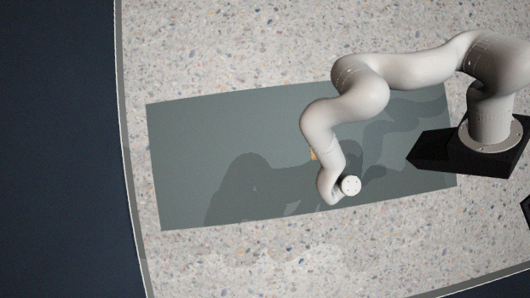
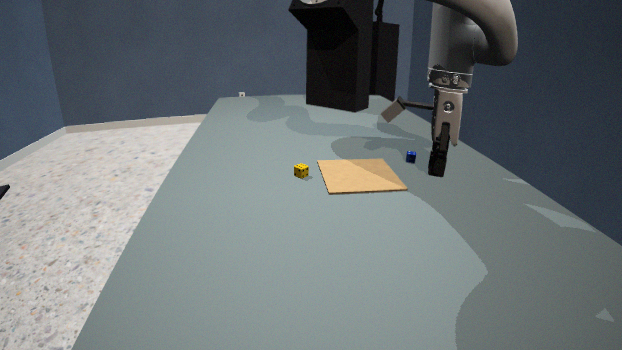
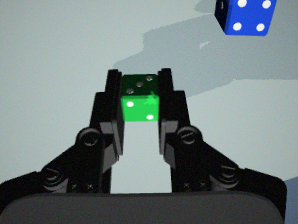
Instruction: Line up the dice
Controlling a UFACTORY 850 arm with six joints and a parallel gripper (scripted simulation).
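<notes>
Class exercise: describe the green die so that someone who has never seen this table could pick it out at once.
Start at the tan mat on the grey table. Beyond its far-right side the arm's pincer reaches down. The green die is clamped between its fingers; the blue die and yellow die lie free.

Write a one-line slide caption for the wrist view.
Gripper shut on the green die on the grey table, with the blue die lying apart at upper right.

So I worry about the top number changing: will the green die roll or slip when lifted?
Probably not. The gripper has its fingers flat on opposite faces of the green die, so twisting seems unlikely. Being a small cube, it looks rigid and light.
</notes>
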